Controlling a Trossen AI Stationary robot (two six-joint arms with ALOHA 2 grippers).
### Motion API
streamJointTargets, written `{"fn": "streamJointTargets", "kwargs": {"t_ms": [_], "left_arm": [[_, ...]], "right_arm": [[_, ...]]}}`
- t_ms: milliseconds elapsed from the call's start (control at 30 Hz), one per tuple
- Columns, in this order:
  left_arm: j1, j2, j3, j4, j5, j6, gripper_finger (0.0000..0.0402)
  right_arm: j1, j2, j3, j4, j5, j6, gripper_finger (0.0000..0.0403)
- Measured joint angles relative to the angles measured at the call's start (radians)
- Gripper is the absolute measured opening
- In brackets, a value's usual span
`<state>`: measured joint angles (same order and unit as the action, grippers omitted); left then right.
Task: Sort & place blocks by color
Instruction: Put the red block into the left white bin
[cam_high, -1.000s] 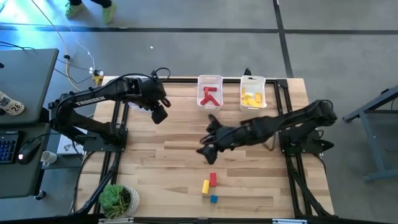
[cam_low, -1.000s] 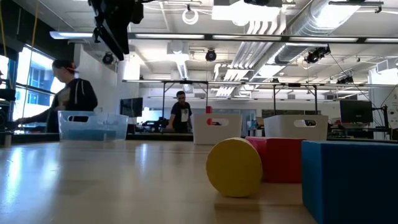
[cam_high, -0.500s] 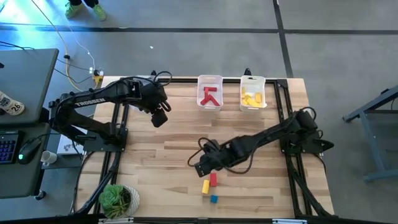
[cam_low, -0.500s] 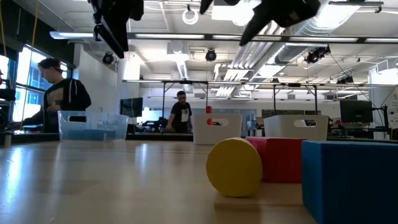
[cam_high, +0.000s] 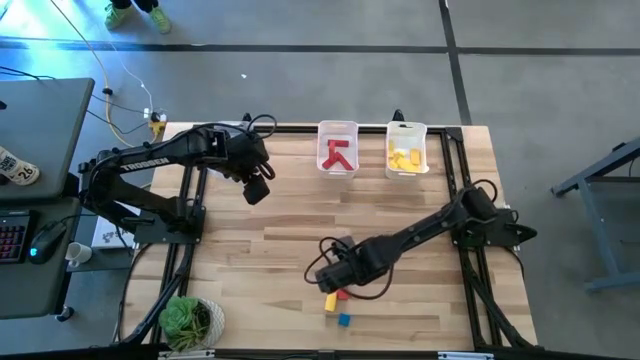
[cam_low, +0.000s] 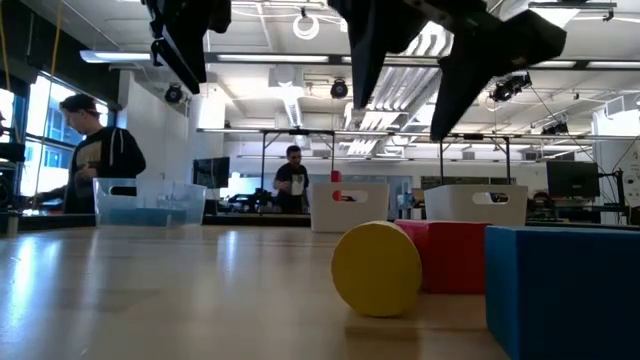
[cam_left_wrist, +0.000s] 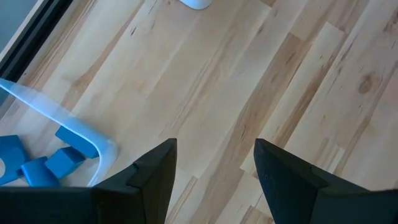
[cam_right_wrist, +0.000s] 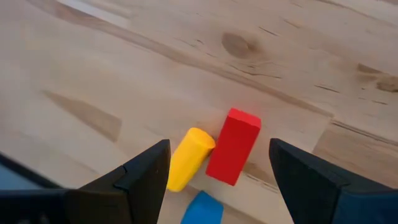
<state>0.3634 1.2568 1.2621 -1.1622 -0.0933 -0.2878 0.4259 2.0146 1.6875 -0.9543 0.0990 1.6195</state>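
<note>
Three loose blocks lie together on the table near its front edge: a red bar (cam_right_wrist: 233, 146), a yellow cylinder (cam_right_wrist: 188, 158) and a small blue cube (cam_high: 343, 319). They also fill the low view's right, the blue block in front. My right gripper (cam_right_wrist: 217, 146) hangs open above them, pointing down, one finger on either side of the red and yellow blocks, touching neither. My left gripper (cam_high: 258, 190) waits open in the air over the far left, beside a clear bin (cam_left_wrist: 74, 134) with blue blocks (cam_left_wrist: 43, 165).
At the far edge stand a bin (cam_high: 338, 148) with red blocks and a bin (cam_high: 406, 148) with yellow blocks. A potted plant (cam_high: 190, 320) sits at the near left corner. People stand in the room beyond the table. Bare wood lies between the bins and the loose blocks.
My right gripper has come down and moved toward the table's near edge, from mid-table to just over the three loose blocks. It has rolled about its pointing line and tipped more steeply downward, and its fingers stay open. The blocks have not moved.
</note>
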Motion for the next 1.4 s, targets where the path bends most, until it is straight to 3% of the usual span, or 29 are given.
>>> {"fn": "streamJointTargets", "kwargs": {"t_ms": [733,900,1200,1400], "left_arm": [[0.0,0.0,0.0,0.0,0.0,0.003,0.02],[0.0,0.0,0.0,0.0,0.0,0.003,0.02],[0.0,0.0,0.0,0.002,0.0,0.028,0.02],[0.0,0.0,0.0,0.002,0.0,0.029,0.02]], "right_arm": [[0.0,0.161,-0.001,0.015,-0.075,0.049,0.0255],[0.0,0.173,-0.001,0.014,-0.075,0.049,0.0219],[-0.002,0.172,-0.001,0.008,-0.027,-0.004,0.0107],[-0.016,0.172,-0.001,0.008,-0.034,-0.079,0.0105]]}}
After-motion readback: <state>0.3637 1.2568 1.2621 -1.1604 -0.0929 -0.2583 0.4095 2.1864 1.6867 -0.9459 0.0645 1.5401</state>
